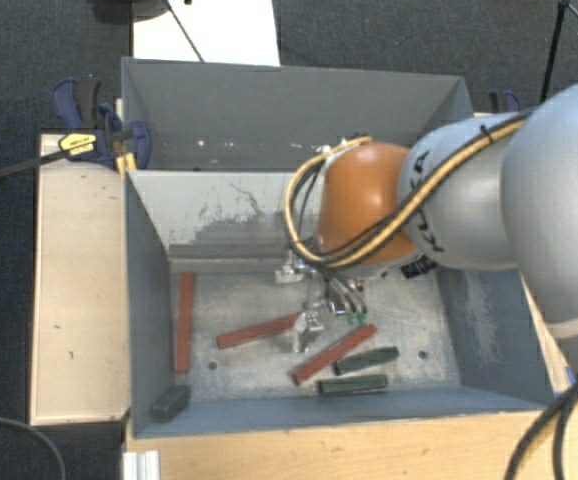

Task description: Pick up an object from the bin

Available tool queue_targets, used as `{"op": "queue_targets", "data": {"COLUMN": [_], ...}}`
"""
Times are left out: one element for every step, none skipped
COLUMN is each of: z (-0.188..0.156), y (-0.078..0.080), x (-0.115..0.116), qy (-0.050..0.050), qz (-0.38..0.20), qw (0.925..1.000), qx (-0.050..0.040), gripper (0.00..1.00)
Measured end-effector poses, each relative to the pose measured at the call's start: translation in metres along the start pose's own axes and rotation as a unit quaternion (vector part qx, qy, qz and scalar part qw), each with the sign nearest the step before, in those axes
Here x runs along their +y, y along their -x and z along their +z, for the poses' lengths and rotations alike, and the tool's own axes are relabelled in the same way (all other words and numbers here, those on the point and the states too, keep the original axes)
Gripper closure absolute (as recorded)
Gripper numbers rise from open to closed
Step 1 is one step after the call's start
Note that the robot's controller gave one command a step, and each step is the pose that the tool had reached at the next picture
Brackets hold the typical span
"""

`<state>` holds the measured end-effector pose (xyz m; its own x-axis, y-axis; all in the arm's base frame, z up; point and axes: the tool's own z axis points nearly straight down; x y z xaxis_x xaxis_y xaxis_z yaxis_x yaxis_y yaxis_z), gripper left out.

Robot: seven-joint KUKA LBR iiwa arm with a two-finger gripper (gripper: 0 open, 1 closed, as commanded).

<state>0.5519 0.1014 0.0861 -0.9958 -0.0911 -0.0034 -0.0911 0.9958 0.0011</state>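
My gripper (pixel 307 336) hangs low over the middle of the bin floor, under the orange wrist cover. Its metal fingers point down between two red-brown sticks. One red-brown stick (pixel 255 334) lies flat just left of the fingertips, its right end at them. A second red-brown stick (pixel 333 355) lies slanted just right of and below the fingers. A dark green bar (pixel 366 360) rests beside that stick, with another dark green bar (pixel 352 386) near the front wall. I see nothing clearly held between the fingers.
A long red-brown stick (pixel 183 322) lies upright along the left wall. A dark green block (pixel 170 401) sits in the front left corner. The arm covers the bin's right rear part.
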Motion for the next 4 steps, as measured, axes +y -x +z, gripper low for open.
{"op": "queue_targets", "data": {"z": [0.0114,0.0114,0.0099,0.0061], "y": [0.0036,0.0036,0.0035,0.0030], "x": [0.0178,0.0177,0.0176,0.0183], "qy": [-0.002,-0.002,-0.002,-0.001], "qz": [-0.096,-0.096,-0.095,-0.095], "qw": [0.9954,0.9954,0.9954,0.9955], "qx": [-0.0023,-0.0022,-0.0021,-0.0012], "gripper": [1.00,1.00,1.00,1.00]}}
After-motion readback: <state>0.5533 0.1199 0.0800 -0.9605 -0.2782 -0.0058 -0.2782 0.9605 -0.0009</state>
